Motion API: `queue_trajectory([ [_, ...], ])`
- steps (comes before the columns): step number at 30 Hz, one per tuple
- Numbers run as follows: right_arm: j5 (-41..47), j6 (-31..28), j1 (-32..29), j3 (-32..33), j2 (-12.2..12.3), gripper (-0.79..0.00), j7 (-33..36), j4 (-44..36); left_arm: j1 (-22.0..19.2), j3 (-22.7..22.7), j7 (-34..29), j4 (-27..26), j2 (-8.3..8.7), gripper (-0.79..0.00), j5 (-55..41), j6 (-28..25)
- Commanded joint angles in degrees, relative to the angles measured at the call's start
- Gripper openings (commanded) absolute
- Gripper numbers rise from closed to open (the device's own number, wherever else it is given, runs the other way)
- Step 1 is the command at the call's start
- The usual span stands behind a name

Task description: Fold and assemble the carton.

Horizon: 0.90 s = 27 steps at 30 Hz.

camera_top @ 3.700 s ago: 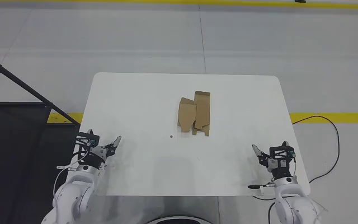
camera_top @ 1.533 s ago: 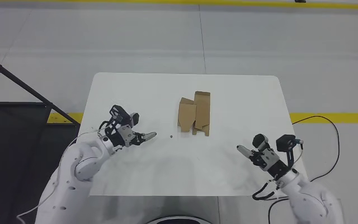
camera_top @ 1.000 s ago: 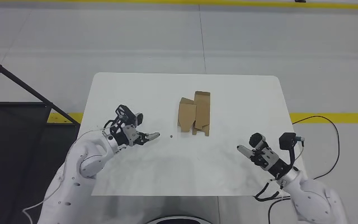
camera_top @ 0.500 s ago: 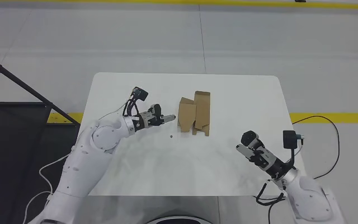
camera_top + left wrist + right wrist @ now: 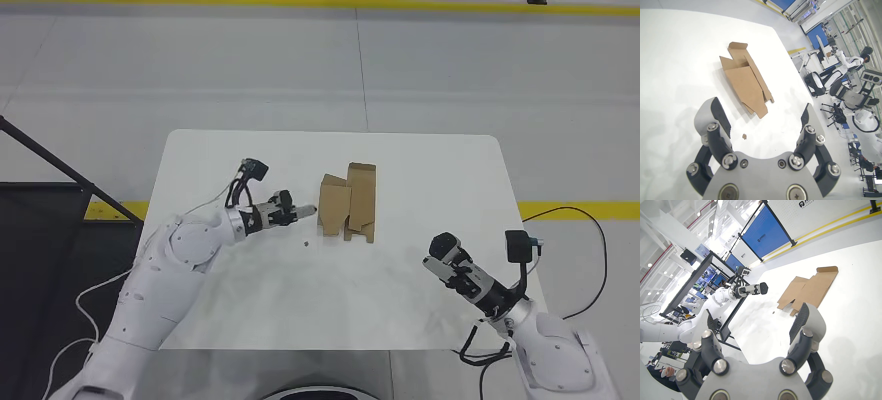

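A flat brown cardboard carton (image 5: 347, 203) lies unfolded near the middle of the white table (image 5: 250, 300). My left gripper (image 5: 305, 210) hovers just off the carton's left edge, open and empty, pointing at it. In the left wrist view the carton (image 5: 745, 89) lies just beyond the open gripper (image 5: 762, 105). My right gripper (image 5: 436, 258) is over the table's front right part, well short of the carton and open. The right wrist view has that gripper (image 5: 755, 309) in front, the carton (image 5: 810, 289) beyond it, and the left gripper (image 5: 762, 288) farther off.
A tiny cardboard scrap (image 5: 304, 242) lies on the table in front of the left gripper, also seen as the scrap (image 5: 744, 136). A black frame and dark panel (image 5: 40, 240) stand off the table's left side. A yellow floor line (image 5: 580, 210) runs to the right.
The left arm has swung from the table's front left corner up to the carton's left edge. The right arm has edged inward from the front right corner. The carton has not moved.
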Motion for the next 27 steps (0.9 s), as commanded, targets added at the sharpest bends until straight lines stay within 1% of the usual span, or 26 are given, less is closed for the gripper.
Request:
queue_trajectory([
  [1, 0.0, 0.0, 0.0, 0.0, 0.0, 0.0, 0.0, 0.0, -1.1, 1.3, -0.8, 1.6, -0.38, 0.0, -2.2, 1.0],
  [6, 0.0, 0.0, 0.0, 0.0, 0.0, 0.0, 0.0, 0.0, -5.0, 4.0, -2.6, 7.2, -1.45, 0.0, -7.8, 2.0],
  [12, 0.0, 0.0, 0.0, 0.0, 0.0, 0.0, 0.0, 0.0, -9.0, 7.2, -3.4, 13.9, -2.84, 0.0, -12.0, 2.9],
  [19, 0.0, 0.0, 0.0, 0.0, 0.0, 0.0, 0.0, 0.0, -12.2, 10.5, -2.3, 20.6, -4.49, 0.0, -14.5, 2.8],
  [27, 0.0, 0.0, 0.0, 0.0, 0.0, 0.0, 0.0, 0.0, -14.9, 13.6, -1.4, 25.6, -6.37, 0.0, -16.8, 1.6],
])
